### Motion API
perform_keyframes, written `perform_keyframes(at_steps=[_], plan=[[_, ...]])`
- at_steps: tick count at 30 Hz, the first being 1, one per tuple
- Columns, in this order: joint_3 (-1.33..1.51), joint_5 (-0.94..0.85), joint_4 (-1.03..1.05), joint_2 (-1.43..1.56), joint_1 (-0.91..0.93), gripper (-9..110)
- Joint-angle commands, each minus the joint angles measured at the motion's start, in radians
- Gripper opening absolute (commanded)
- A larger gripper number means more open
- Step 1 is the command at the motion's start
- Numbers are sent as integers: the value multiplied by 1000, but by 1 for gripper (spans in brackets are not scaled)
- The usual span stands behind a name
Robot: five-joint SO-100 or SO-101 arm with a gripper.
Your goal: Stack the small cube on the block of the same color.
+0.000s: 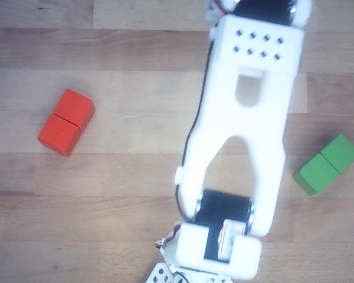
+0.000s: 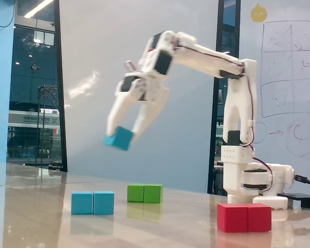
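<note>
My gripper (image 2: 125, 135) is white, with black motor housings along my white arm (image 2: 206, 54) and thin red and white wires beside them. The small cube (image 2: 119, 138) is bright blue, plain on every face. The blue oblong block (image 2: 93, 202) matches it, with a dark seam across its middle. The green block (image 2: 144, 193) and the red block (image 2: 244, 217) carry the same middle seam. The worktop (image 1: 124, 177) is pale wood with light grain in the other view, glossy brownish-grey in the fixed view.

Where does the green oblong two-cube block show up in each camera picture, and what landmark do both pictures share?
Other view: green oblong block lies at the right edge, on bare wood.
Fixed view: it sits centre, behind the blue oblong block.
Shared landmark: the red oblong block.
</note>
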Motion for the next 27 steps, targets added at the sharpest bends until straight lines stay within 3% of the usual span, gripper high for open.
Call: perform_keyframes(at_steps=[1, 27], plan=[[-221, -41, 6, -80, 63, 9], [-259, -44, -31, -314, 61, 9]])
